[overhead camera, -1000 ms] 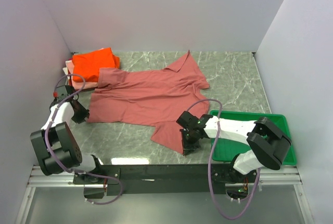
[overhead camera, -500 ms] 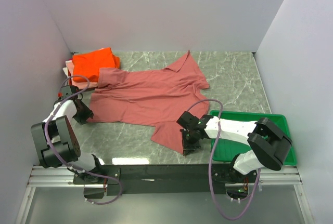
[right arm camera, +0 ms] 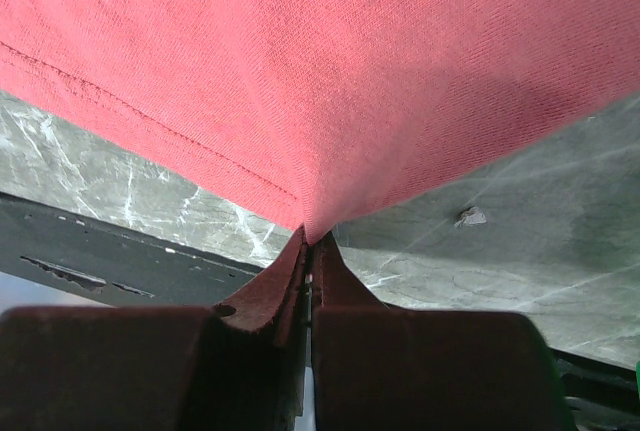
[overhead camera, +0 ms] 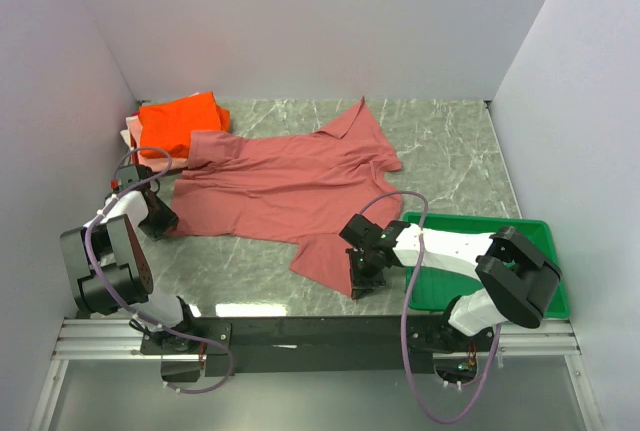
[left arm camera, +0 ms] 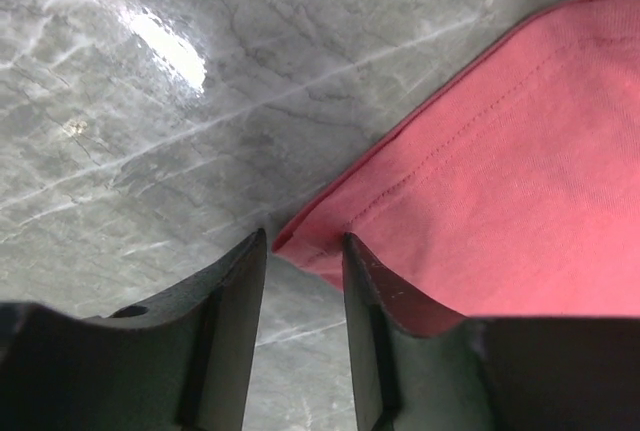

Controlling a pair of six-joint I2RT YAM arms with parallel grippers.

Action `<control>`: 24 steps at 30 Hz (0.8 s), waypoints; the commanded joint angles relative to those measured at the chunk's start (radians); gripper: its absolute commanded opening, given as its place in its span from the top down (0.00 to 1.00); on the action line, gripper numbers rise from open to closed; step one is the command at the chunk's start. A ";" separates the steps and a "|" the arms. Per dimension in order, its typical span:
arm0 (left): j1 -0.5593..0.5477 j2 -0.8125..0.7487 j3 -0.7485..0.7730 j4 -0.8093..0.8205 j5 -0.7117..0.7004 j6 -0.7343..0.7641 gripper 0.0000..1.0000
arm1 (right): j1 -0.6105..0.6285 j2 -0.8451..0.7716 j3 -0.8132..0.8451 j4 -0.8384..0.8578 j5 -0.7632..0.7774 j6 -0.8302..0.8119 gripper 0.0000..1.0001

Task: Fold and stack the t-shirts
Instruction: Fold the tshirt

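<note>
The step in hand is judged to be the spreading and gripping of the first garment before any fold is made. The red shirt (overhead camera: 280,196) is laid across the middle of the table (overhead camera: 450,151) in the top view, wrinkled and askew, with one sleeve pointing toward the upper centre of the frame and a loose flap hanging toward the lower centre. The orange shirt (overhead camera: 180,121) is found folded at the upper left, on top of paler cloth (only its edge is visible).

The right gripper (right arm camera: 310,241) is seen clamped on a pinch of the red shirt at the lower flap, the cloth drawn into a peak between the closed jaws. The left gripper (left arm camera: 305,246) is placed low at the shirt's left corner with its jaws apart; the hemmed corner lies at the gap and nothing is gripped. The green tray (overhead camera: 545,226) at the lower right is not involved.

The next move calls for the left jaws to be closed on that corner. A firm hold on both sides is required before the cloth can be lifted or pulled flat.
</note>
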 commanded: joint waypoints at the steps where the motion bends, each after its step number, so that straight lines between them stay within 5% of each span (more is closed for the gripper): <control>1: -0.005 0.040 -0.001 0.042 -0.023 0.004 0.58 | 0.005 0.000 -0.018 -0.022 0.037 0.008 1.00; 14: -0.003 0.061 -0.006 0.053 0.031 0.019 1.00 | 0.008 -0.086 -0.024 -0.080 0.015 0.029 1.00; 24: -0.003 -0.114 -0.020 -0.027 0.074 -0.053 1.00 | 0.019 -0.247 -0.035 -0.214 0.021 0.060 1.00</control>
